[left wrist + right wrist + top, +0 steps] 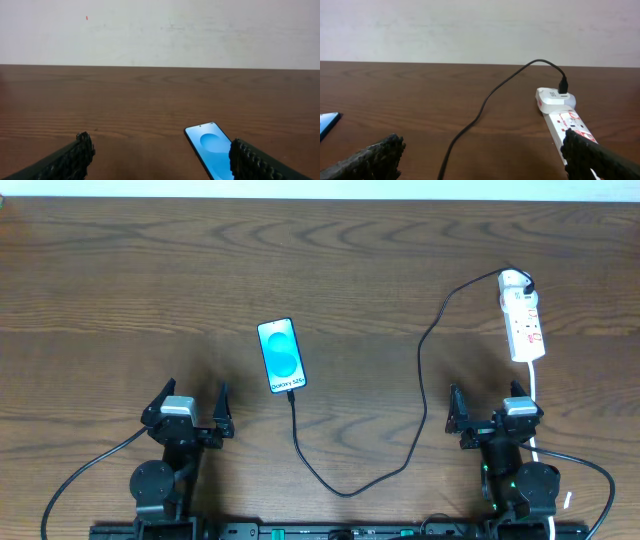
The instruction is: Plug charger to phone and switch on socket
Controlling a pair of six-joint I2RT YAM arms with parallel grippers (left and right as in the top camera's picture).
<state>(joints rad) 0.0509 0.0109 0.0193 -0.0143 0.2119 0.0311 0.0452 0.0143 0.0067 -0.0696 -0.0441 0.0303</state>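
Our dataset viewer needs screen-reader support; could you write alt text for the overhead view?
A blue-screened phone lies on a wooden table, a thin black charger cable looping from its near end to a white power strip at the right. The left gripper and right gripper sit open and empty near the front edge.

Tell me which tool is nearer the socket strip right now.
Right. The right tool hangs open just short of the socket's near end, almost in line with it. The left tool sits far across the table, below and left of the phone.
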